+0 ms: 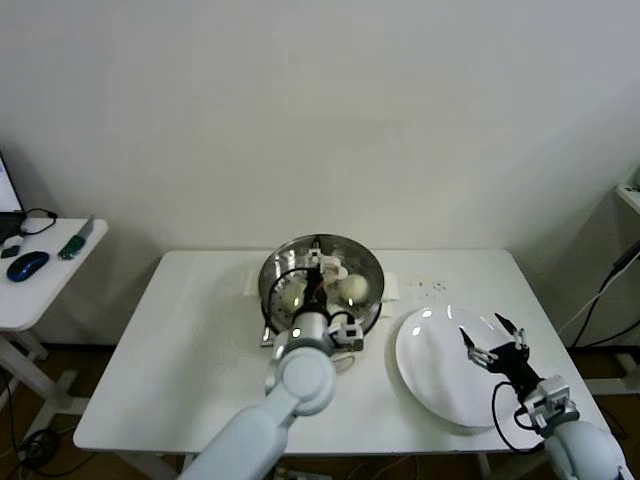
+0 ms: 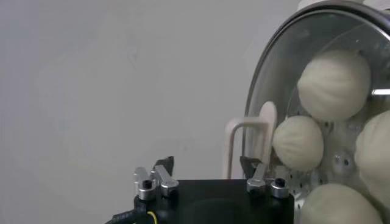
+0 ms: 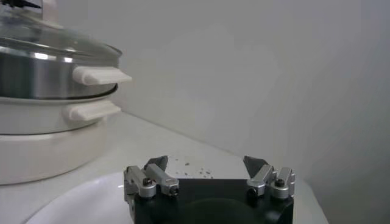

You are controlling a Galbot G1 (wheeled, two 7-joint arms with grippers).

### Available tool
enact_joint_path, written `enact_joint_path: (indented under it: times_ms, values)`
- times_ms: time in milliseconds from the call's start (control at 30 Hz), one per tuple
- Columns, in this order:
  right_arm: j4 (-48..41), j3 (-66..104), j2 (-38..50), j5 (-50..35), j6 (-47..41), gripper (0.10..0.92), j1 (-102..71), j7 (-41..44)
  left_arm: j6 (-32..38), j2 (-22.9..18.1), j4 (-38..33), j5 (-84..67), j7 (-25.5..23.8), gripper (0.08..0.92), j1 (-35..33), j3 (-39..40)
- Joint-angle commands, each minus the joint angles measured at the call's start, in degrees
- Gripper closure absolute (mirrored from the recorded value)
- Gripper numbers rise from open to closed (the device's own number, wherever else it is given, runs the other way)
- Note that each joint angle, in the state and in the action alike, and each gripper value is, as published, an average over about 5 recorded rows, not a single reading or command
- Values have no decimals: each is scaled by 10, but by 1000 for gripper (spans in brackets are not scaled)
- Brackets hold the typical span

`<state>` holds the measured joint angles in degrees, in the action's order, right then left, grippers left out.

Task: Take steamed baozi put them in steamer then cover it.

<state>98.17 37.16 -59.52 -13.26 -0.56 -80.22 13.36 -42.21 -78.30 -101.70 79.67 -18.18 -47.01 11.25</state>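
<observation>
I see a clear glass cover (image 2: pixel 317 79) with a metal rim over pleated, matt dough baozi (image 2: pixel 334 83). The steamer (image 3: pixel 36 73) is shiny polished steel on cream plastic. The plate (image 1: pixel 440 385) is glossy white, the desk (image 1: pixel 190 350) matt white.

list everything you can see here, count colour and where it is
baozi: four, cream-white, inside the steamer under the lid
steamer: one, shiny steel on a cream-white base, far middle of the table
cover: one, clear glass with metal rim and cream handle, resting on the steamer
plate: one, white, with nothing on it, on the table at the robot's right
table: one, white, under everything
side table: one, white, far left, with a blue mouse on it
left claw: one, black and silver, open, over the lid beside its handle
right claw: one, black and silver, open, holding nothing, above the plate
</observation>
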Motion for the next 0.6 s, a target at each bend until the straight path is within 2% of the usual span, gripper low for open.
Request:
enact_joint_path:
  times_ms: [33,167,300,400,533,600]
  values:
    - [6,1,2,-8,-49,203,2,-8,-28,55,-128,-35,8,265,-58,-24]
    - [6,1,1,11,-51,203,2,-9,-28,86,-167,-83,33,192,-95,-53]
    - [12,5,-2,5,-52,203,-2,-10,-25,128,-202,-179,85,178,-133,-86]
    - [14,7,-5,1,-55,203,-3,-12,-10,143,-223,-258,117,177,-165,-123]
    - [14,6,-10,-3,-48,203,0,-8,44,156,-240,-421,204,177,-207,-188]
    - [16,4,-14,-7,-44,203,2,-7,96,151,-239,-513,250,177,-228,-236]
